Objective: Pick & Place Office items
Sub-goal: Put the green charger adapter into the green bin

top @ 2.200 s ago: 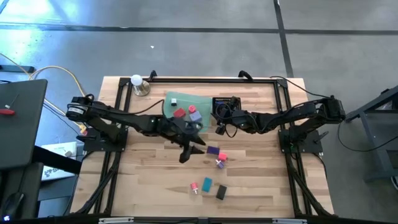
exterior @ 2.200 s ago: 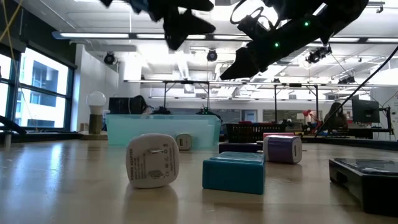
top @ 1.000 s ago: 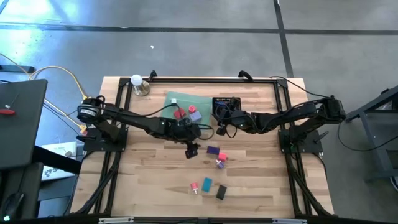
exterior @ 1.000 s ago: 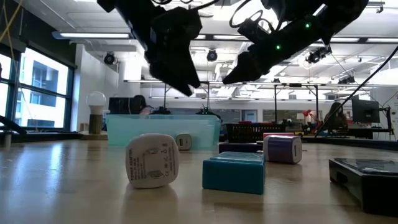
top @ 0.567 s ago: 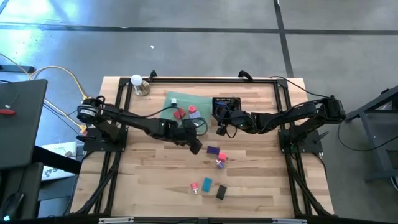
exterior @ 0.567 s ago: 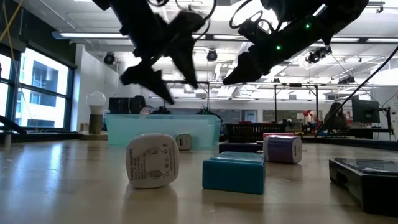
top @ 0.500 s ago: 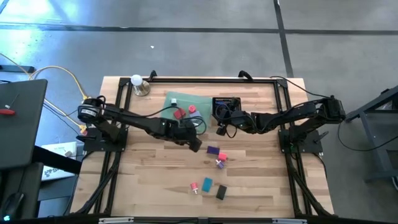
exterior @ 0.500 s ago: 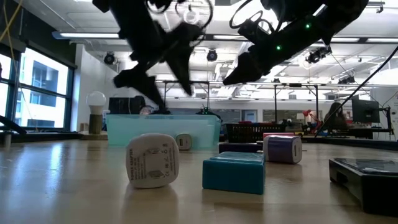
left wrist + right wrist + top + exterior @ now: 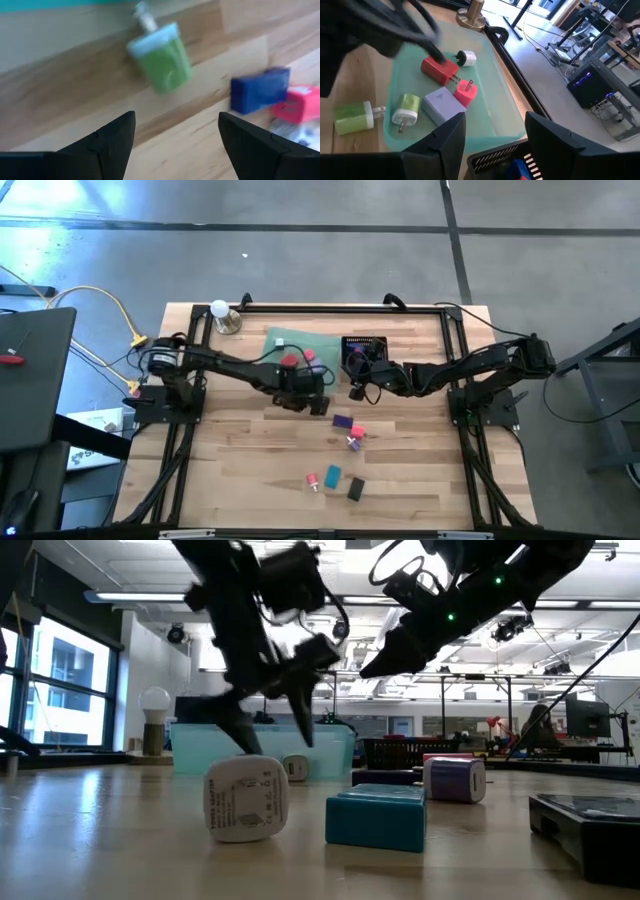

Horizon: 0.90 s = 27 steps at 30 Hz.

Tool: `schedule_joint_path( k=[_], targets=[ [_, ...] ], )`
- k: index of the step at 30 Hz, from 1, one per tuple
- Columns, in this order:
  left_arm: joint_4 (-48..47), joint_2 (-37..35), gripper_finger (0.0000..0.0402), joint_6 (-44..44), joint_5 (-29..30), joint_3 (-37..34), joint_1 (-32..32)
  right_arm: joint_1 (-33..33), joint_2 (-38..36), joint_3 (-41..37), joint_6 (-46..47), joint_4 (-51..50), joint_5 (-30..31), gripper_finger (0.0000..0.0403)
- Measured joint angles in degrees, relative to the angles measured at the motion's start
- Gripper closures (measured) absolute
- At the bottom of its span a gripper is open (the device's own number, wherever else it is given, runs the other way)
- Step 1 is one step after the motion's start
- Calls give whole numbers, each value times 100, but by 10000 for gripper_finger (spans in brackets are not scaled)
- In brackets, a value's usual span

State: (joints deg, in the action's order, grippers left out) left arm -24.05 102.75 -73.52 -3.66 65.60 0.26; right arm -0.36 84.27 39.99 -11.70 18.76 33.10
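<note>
The left gripper [image 9: 316, 404] is down low over the bench [image 9: 240, 460], just off the near edge of the translucent green tray [image 9: 325, 343], and its jaws stand wide with nothing between them. Through the left wrist camera a green charger plug [image 9: 161, 56] lies on bare wood ahead of the fingers [image 9: 112, 137], with a blue block [image 9: 260, 90] and a pink block [image 9: 299, 102] just beside each other off to one side. The right gripper [image 9: 352, 390] hangs near the black mesh basket [image 9: 364, 346] at the tray's right end, jaws parted about halfway and empty as far as its own camera shows. That camera looks into the tray: a red plug [image 9: 439, 70], a pink plug [image 9: 465, 92], a lavender block [image 9: 442, 104], a green-and-white plug [image 9: 406, 110] and a small white piece [image 9: 466, 57] sit inside, and one more green plug [image 9: 354, 118] lies just outside its wall. Toward the near side of the bench, a teal block [image 9: 376, 816] and a white charger [image 9: 244, 798] sit close to the low camera, with a purple-and-white block [image 9: 455, 780] farther back.
</note>
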Motion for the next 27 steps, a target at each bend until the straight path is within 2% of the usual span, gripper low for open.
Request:
schedule_joint_path(
  k=[3, 7, 27],
  targets=[
    [81, 141, 127, 44, -455, -7, 249, 0, 0, -2, -91, -42, 0, 208],
    [229, 189, 127, 183, -658, 2, 461, 0, 0, -2, -164, -93, -2, 208],
    [76, 283, 130, 452, -142, 9, 725, 0, 0, -2, -167, -218, -22, 208]
  ],
)
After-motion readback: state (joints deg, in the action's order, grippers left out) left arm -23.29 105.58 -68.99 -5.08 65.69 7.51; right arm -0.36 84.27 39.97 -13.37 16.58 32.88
